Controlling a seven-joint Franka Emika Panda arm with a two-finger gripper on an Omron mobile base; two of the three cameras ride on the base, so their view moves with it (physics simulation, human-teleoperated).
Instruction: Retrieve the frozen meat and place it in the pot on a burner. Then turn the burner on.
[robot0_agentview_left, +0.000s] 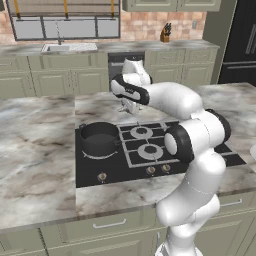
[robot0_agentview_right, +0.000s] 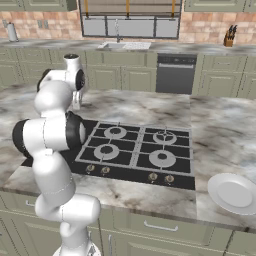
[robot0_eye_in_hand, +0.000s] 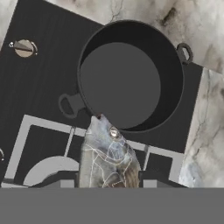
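Stovetop: frozen meat (robot0_eye_in_hand: 109, 159) gripped in end effector (robot0_eye_in_hand: 108, 179), beside pot (robot0_eye_in_hand: 131, 76) rim

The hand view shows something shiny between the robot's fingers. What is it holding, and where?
The gripper holds the frozen meat by its near end, above the pot.

One pot (robot0_agentview_left: 99, 138), one plate (robot0_agentview_right: 233, 193), four grated burners (robot0_agentview_right: 135, 145)

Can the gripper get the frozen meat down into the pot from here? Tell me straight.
Probably yes. The gripper, shut on the frozen meat, hangs above the pot, whose mouth is open and empty; the meat's tip overlaps the rim, so a small shift inward looks needed.
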